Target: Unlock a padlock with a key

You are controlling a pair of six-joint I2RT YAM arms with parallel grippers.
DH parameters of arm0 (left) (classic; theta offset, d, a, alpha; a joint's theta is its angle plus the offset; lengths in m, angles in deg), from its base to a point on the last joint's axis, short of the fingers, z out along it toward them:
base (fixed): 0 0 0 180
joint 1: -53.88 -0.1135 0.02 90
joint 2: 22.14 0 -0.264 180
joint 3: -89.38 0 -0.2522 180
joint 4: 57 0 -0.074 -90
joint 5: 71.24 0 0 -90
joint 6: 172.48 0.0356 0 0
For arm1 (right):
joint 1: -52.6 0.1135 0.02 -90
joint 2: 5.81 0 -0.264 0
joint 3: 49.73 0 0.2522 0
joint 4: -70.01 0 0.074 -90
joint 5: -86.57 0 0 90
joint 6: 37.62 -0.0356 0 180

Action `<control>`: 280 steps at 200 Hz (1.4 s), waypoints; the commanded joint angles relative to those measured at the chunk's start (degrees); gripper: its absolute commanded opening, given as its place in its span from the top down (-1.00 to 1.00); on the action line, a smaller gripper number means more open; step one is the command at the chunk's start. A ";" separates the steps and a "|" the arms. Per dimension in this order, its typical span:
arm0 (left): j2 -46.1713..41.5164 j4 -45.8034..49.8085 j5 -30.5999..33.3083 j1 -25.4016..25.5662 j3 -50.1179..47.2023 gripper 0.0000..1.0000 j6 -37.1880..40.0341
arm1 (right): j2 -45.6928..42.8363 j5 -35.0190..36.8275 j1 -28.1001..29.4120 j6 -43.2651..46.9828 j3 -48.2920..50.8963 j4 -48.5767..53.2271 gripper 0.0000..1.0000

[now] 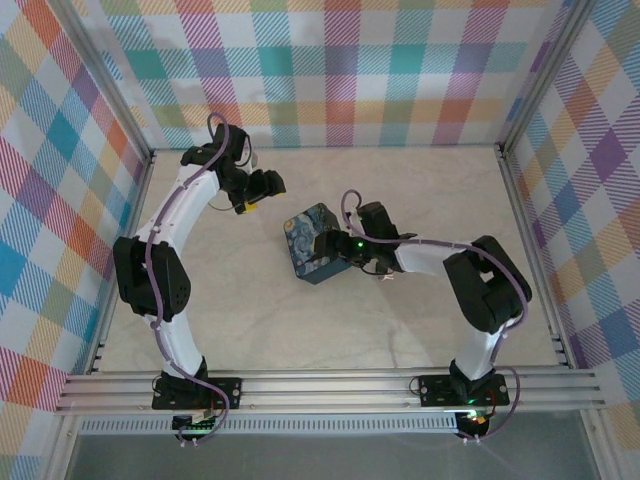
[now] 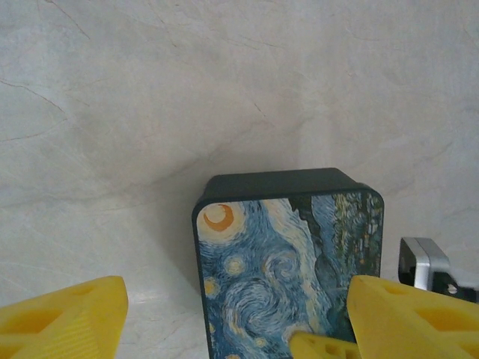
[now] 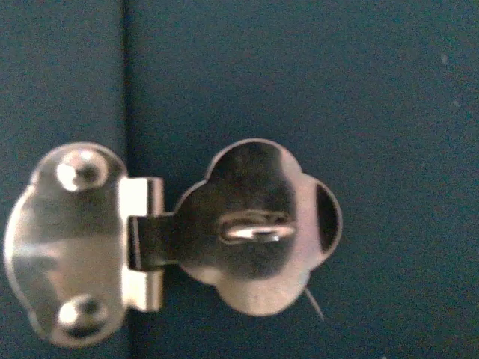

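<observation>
The dark tin painted with blue-and-yellow swirls [image 1: 312, 240] lies at the table's middle. My left gripper [image 1: 262, 190] hovers behind and left of it, open. Its yellow fingers [image 2: 67, 318] stand wide apart in the left wrist view, with the tin's lid [image 2: 288, 262] beyond them. My right gripper [image 1: 342, 250] is pressed close to the tin's right side, and one of its yellow fingers shows over the lid. The right wrist view shows the tin's dark wall [image 3: 374, 90] with a silver hasp [image 3: 262, 284] closed over a staple loop [image 3: 254, 226]. No padlock hangs in the loop. The padlock and key are out of view.
The hasp's hinge plate [image 3: 63, 243] with two rivets sits across the lid seam. A silver part of the right arm [image 2: 423, 262] shows beside the tin. Aluminium rails [image 1: 330, 385] and plaid walls [image 1: 60, 150] enclose the marbled table [image 1: 420, 190].
</observation>
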 commanded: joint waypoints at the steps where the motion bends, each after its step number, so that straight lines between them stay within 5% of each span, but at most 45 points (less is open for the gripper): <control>1: -2.92 0.58 -0.70 -0.96 0.57 -0.54 0.11 | 1.93 -2.54 -0.14 1.71 -2.71 -1.93 -0.91; 69: -2.95 0.24 -1.13 -0.94 0.48 -0.54 0.50 | 3.16 5.03 0.18 23.11 -13.88 26.52 -0.99; 178: -5.62 0.19 1.53 -0.70 -5.08 -0.52 2.32 | 0.92 5.98 -0.12 21.55 -13.96 25.99 -0.99; 206: -8.12 -4.67 8.38 -0.68 -11.23 -0.60 3.98 | -4.20 11.48 -2.68 23.83 -14.67 29.15 -0.99; 223: -10.87 -8.81 15.25 -0.76 -16.70 -0.99 3.20 | -8.11 14.81 -5.57 26.64 -12.78 29.45 -0.99; 248: -16.70 -19.44 28.82 -0.87 -27.62 -1.00 4.63 | -14.84 20.08 -12.15 29.43 -4.25 22.79 -0.99; 280: -23.24 -43.95 40.80 -0.96 -47.72 -1.00 16.26 | -24.16 26.92 -18.50 36.17 10.74 7.73 -0.99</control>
